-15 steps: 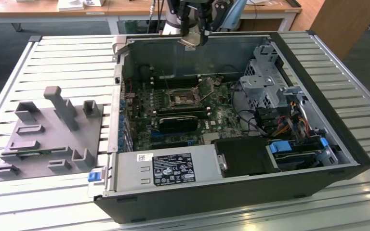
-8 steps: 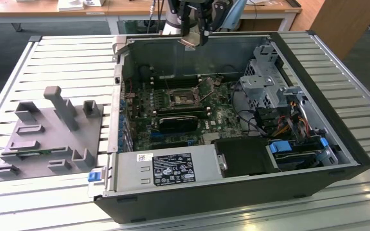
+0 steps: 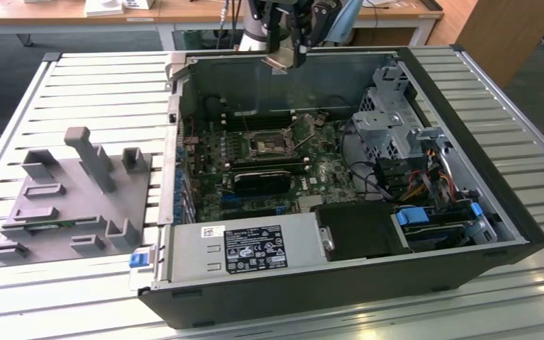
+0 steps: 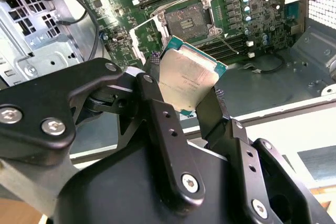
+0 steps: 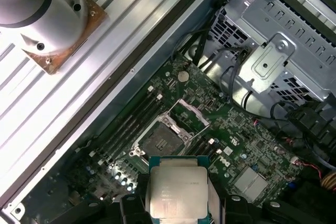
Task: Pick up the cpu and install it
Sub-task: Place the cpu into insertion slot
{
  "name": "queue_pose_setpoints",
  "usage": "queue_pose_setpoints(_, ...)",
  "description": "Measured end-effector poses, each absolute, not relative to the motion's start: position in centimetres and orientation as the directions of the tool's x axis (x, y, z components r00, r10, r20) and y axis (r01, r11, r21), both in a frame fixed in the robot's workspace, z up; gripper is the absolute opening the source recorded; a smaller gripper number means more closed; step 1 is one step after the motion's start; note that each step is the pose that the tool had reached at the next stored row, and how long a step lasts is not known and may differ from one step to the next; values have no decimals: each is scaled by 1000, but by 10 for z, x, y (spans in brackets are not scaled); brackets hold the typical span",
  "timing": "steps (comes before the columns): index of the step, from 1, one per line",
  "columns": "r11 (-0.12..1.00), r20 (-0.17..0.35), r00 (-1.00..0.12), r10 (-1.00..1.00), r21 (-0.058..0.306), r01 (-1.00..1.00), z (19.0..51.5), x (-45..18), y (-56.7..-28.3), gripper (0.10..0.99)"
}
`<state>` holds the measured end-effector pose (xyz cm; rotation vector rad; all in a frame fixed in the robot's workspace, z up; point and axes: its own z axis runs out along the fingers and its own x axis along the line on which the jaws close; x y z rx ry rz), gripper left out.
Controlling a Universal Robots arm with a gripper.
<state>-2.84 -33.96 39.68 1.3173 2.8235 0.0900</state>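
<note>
Claw [image 4: 181,92] clamped on the cpu [image 4: 190,77], one finger on each of two opposite edges. It's an edge grip, likely so the underside contacts go untouched and the chip can be lowered flat. Cpu hangs in the air by the far wall of the open computer case [image 3: 244,81], above the motherboard [image 5: 252,150] and well apart from the socket [image 5: 161,136]. Socket bare, its load plate [image 5: 191,114] hinged up, so the seat looks ready to receive. Metal lid faces the wrist cameras; green rim shows along the free edges. Chip is square, so no real long axis; in the second wrist view its plane looks tilted, not level with the board. Grey holder block [image 3: 74,202] sits on the table [image 3: 93,85] at the exterior view's left, beside the case.
</note>
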Motion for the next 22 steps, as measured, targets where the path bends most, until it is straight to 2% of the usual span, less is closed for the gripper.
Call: queue_pose_setpoints(22, 485, 2, -486, 874, 63, 872, 396, -28, -340, 525)
